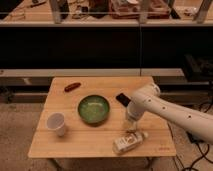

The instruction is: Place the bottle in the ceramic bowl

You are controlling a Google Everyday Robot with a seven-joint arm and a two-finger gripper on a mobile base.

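Note:
The bottle (128,142) lies on its side near the front right edge of the wooden table (90,140), clear with a whitish label. The green ceramic bowl (93,109) stands empty in the middle of the table, to the bottle's upper left. My gripper (131,128) hangs from the white arm (170,114) that reaches in from the right. It points down just above the bottle, close to its upper end.
A white cup (56,123) stands at the table's front left. A reddish-brown oblong thing (72,87) lies at the back left. A small dark flat object (122,99) lies right of the bowl. A dark shelf unit (100,35) stands behind.

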